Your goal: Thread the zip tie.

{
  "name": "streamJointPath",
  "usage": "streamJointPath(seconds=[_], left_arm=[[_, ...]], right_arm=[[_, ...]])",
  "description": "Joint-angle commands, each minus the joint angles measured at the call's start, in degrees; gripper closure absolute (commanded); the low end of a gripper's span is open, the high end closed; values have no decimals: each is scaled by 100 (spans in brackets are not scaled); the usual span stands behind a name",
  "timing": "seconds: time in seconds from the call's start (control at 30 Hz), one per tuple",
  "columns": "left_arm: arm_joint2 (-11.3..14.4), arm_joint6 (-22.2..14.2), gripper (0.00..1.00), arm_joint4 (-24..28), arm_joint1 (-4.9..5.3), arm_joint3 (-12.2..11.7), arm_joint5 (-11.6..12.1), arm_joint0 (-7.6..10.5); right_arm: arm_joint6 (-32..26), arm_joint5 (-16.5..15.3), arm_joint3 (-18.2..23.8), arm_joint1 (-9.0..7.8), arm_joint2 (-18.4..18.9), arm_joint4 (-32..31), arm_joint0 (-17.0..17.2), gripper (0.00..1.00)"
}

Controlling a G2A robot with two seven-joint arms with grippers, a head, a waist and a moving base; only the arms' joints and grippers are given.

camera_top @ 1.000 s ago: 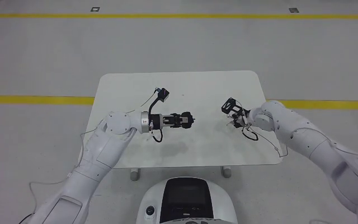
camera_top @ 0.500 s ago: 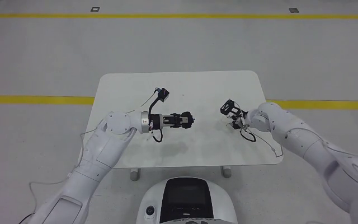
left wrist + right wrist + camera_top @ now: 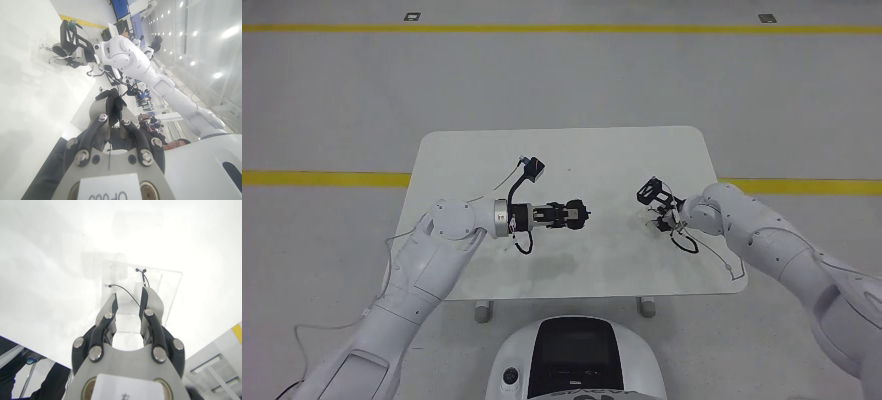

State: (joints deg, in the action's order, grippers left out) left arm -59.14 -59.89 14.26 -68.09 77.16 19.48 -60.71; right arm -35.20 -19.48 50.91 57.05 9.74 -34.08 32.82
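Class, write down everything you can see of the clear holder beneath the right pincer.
The clear holder is a see-through rectangular piece, plastic by its look, with an inner outline inside its rim. It rests on the white table. Thin black zip ties lie on it, one curved. The open right pincer hovers above it.

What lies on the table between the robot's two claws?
Only bare white table between the left gripper and the right gripper, seen in the top view.
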Motion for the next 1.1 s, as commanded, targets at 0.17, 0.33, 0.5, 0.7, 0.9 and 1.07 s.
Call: streamJointPath(seconds=[0.17,0.33,0.5,0.7,0.9,1.07], left_arm=[[0,0,100,0,0,0,0,0],[0,0,100,0,0,0,0,0],[0,0,100,0,0,0,0,0],[0,0,100,0,0,0,0,0],[0,0,100,0,0,0,0,0],[0,0,100,0,0,0,0,0]], right_arm=[[-187,0,202,-123,0,113,-55,63],[-320,0,438,-258,0,41,-52,62],[-462,0,634,-368,0,34,-32,60],[-683,0,795,-475,0,134,-17,61],[-1112,0,921,-530,0,357,-27,61],[-516,0,964,-560,0,-164,-15,62]])
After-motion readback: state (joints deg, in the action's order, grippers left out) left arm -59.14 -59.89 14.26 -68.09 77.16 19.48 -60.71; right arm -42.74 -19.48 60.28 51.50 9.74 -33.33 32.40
